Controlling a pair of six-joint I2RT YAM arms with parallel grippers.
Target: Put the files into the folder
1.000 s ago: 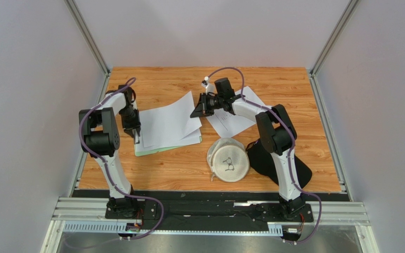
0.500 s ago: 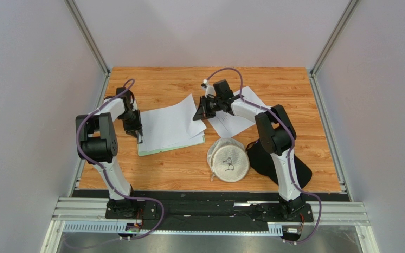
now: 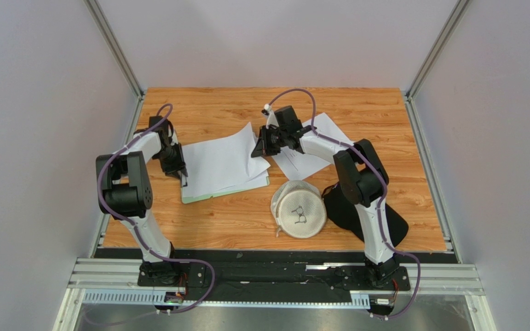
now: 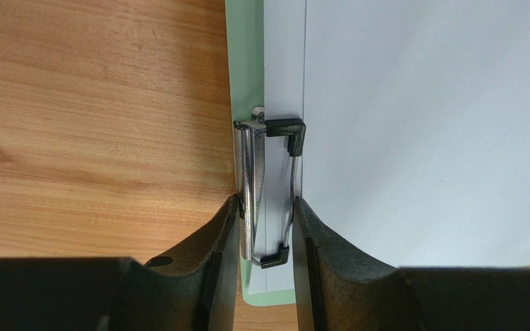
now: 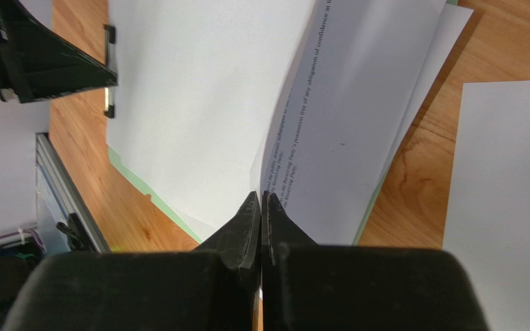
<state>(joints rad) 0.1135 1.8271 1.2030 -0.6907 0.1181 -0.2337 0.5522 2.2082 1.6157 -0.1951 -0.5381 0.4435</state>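
The left fingers (image 4: 223,241) squeeze the metal clip (image 4: 250,165) on the green clipboard (image 4: 243,55). The right fingers (image 5: 247,221) pinch a paper sheet (image 5: 198,103). Best slide it under straight.

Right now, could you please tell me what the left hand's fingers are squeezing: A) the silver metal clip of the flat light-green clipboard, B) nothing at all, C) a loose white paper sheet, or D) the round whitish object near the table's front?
A: the left wrist view shows the left hand with one finger pressed against each side of the silver metal clip at the edge of the flat light-green clipboard.
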